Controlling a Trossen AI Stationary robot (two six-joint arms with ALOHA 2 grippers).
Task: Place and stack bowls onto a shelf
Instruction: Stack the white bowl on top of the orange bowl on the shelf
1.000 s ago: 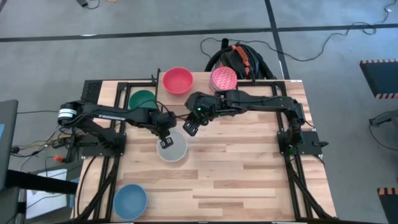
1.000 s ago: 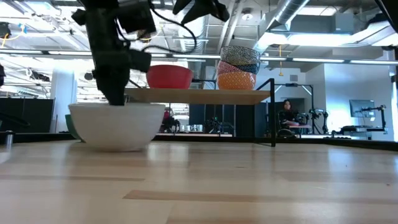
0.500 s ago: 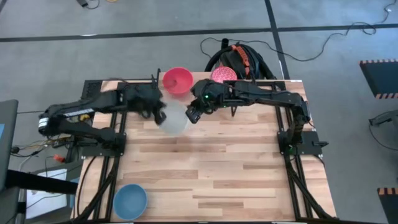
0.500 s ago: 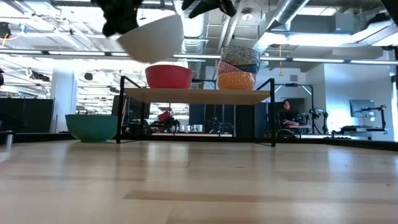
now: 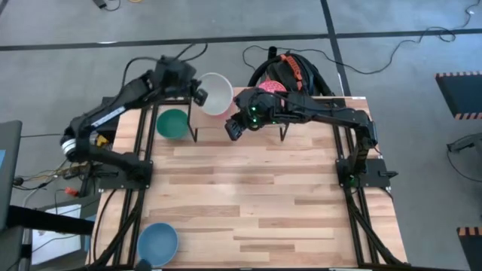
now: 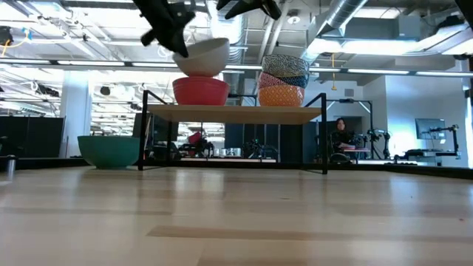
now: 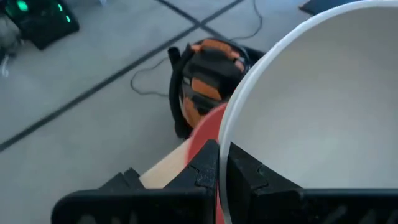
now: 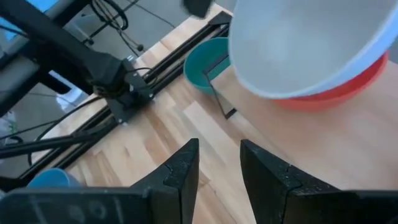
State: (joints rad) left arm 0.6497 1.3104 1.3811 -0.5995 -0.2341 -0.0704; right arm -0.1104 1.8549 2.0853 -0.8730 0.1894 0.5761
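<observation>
My left gripper (image 5: 199, 96) is shut on the cream-white bowl (image 5: 217, 92), which sits right over the red bowl (image 6: 200, 91) on the left half of the shelf (image 6: 236, 114). In the high view the white bowl hides the red one. A stack of three bowls (image 6: 284, 77), pink speckled on top, stands on the shelf's right half. My right gripper (image 5: 234, 129) is open and empty, in the air just in front of the shelf. The green bowl (image 5: 172, 123) rests on its base on the table, left of the shelf. My left gripper holds the white bowl by its rim (image 7: 225, 140) on the side toward the table's left, one finger (image 7: 204, 169) outside the wall and one (image 7: 252, 177) inside. The fingers slant down from the left. The bowl is mouth up and slightly tilted over the red bowl (image 8: 348, 88); whether they touch, I cannot tell.
A blue bowl (image 5: 157, 242) stands near the table's near left corner. The shelf's black legs (image 6: 143, 131) stand beside the green bowl (image 6: 109, 151). A black and orange object (image 5: 290, 69) lies on the floor beyond the far edge.
My left gripper has lifted the white bowl off the table and carried it up and toward the far edge, to over the red bowl on the shelf. My right gripper has gone a little toward the far edge.
</observation>
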